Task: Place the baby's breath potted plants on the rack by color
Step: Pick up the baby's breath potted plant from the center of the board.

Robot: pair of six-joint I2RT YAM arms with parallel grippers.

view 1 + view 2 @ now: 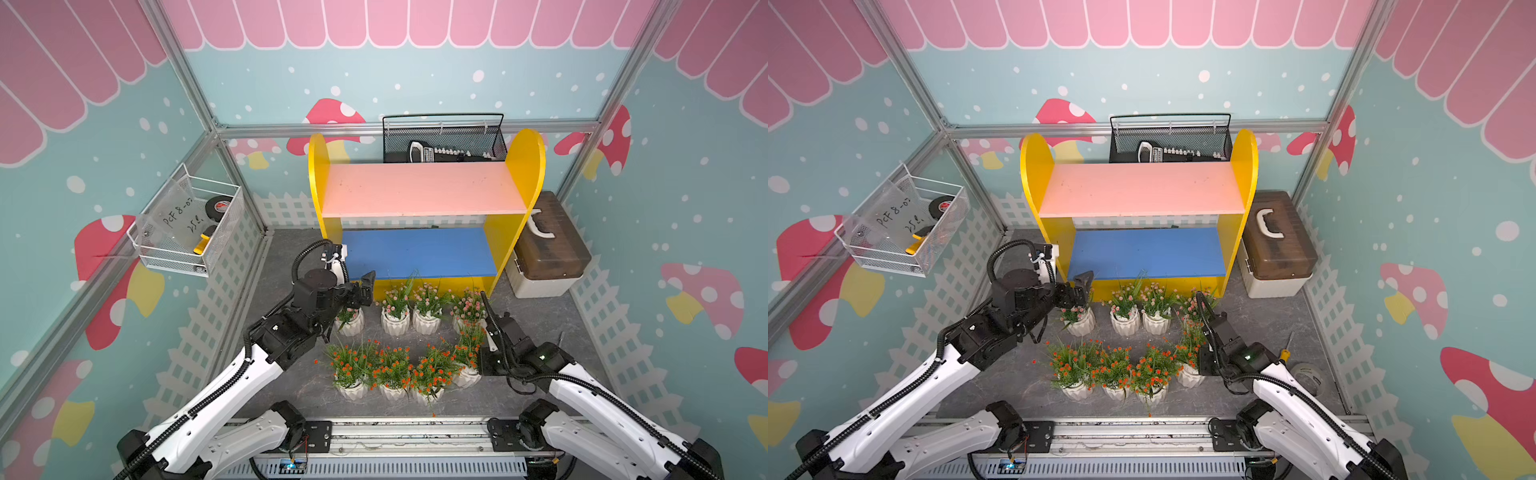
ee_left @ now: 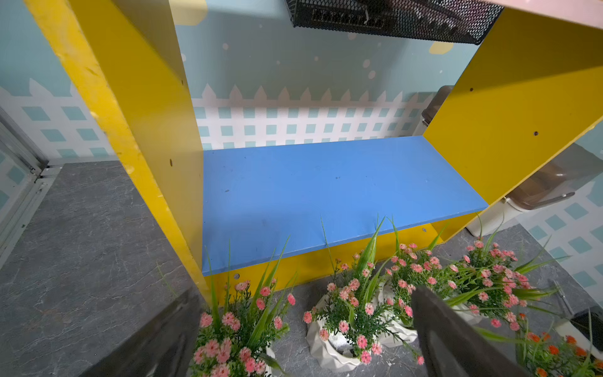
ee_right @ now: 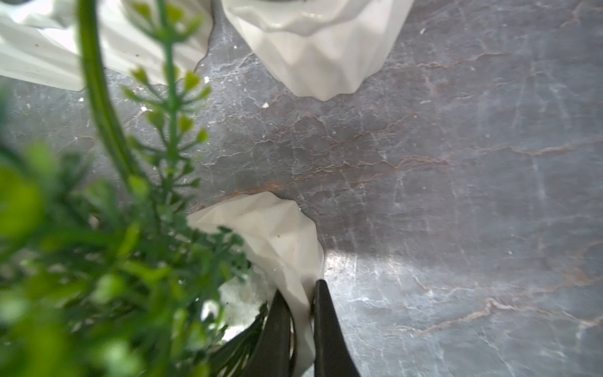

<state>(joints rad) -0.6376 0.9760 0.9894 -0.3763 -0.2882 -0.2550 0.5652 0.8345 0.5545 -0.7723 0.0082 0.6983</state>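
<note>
- Grey marble-look tabletop (image 1: 303, 395), walled in by teal mushroom panels, so it's a tight box. The rack (image 1: 525, 166) sits at the back wall with a brown-lidded box (image 1: 548, 249) just beside its right yellow panel.
- All eight pots stand on the tabletop in front of the rack and none is on it. The four pink plants (image 1: 395, 309) hug the rack's front edge, and the four orange plants (image 1: 392, 370) sit in the row nearer the arm bases.
- Sprigs of neighbouring pots overlap, so there's barely any gap within a row, just a thin strip of floor between the two rows.
- Open room is the pink upper board (image 1: 419, 189), the blue lower board (image 1: 419, 251), and the floor to the left of the pots.
- The left gripper (image 2: 306, 292) hangs above the left-end pink plant (image 2: 228, 346), close to the rack's left panel. Its jaws are spread wide and grip nothing.
- The right gripper (image 3: 298, 290) is pinched onto the pot rim of the right-end orange plant (image 1: 466, 376), one finger inside the pot and one outside.
- Hard to see:
  - The right wrist view has blurred greenery on its left side with no flower colour visible.
  - In both top views the right gripper's jaws are buried behind arm and sprigs.
  - The right-end pink pot is mostly hidden too.
- The black wire basket (image 1: 444, 141) is cut off below by the pink board.
- In a top view, something yellow-handled (image 1: 1285, 354) pokes out from behind the right arm, and I can't tell what it is.
</note>
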